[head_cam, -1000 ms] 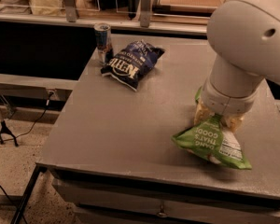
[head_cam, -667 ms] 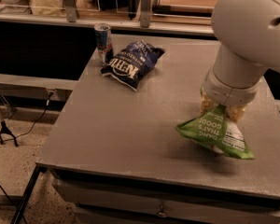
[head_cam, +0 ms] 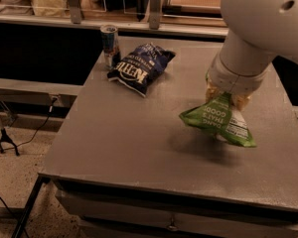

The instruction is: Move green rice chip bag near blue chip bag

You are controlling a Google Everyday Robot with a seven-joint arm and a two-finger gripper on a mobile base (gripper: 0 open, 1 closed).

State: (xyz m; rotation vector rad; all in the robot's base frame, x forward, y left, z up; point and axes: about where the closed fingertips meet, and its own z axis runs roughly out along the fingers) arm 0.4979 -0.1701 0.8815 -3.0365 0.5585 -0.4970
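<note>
Pincer [head_cam: 226, 94] grips the green rice chip bag [head_cam: 219, 120] aloft, well right of the blue chip bag [head_cam: 139, 68]; crinkly film could slip free mid-carry.

My single camera looks steeply down across the table [head_cam: 139, 148] from its near edge. My arm [head_cam: 258, 29] looms close at upper right, my gripper [head_cam: 227, 99] right of centre, pinching the green rice chip bag [head_cam: 216, 123].

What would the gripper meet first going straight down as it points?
The gripper, on the right, holds the green rice chip bag; straight below seems only bare table, which the bag would touch first.
</note>
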